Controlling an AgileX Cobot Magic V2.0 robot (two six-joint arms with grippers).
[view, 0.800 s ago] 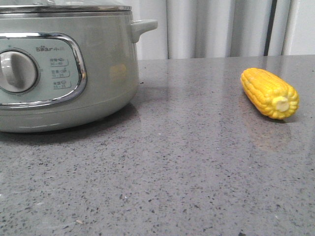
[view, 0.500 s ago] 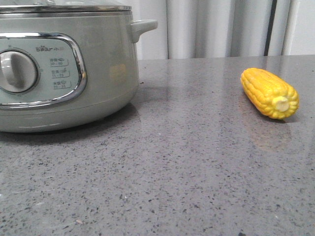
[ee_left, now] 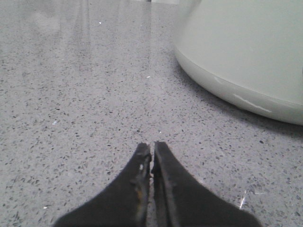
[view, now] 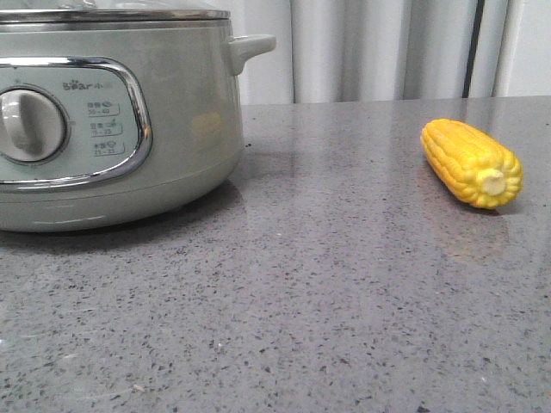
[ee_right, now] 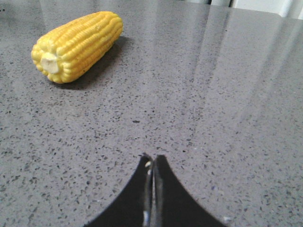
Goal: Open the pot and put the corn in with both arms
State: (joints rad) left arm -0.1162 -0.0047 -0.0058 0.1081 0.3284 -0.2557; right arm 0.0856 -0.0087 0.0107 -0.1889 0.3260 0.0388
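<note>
The pale grey-green pot [view: 172, 112] stands at the left of the grey speckled table, its lid on, dial and chrome-framed panel facing me. The yellow corn [view: 471, 162] lies on the table at the right, pale stub end toward me. Neither gripper shows in the front view. My left gripper [ee_left: 152, 146] is shut and empty, low over the table, with the pot's lower wall [ee_left: 246, 56] ahead of it to one side. My right gripper [ee_right: 152, 158] is shut and empty, low over the table, with the corn [ee_right: 75, 45] lying ahead of it and apart from it.
The grey speckled table [view: 327, 292] runs from the pot to the corn. Pale curtains [view: 379, 47] hang behind the table's far edge. The pot's side handle [view: 251, 45] sticks out toward the corn's side.
</note>
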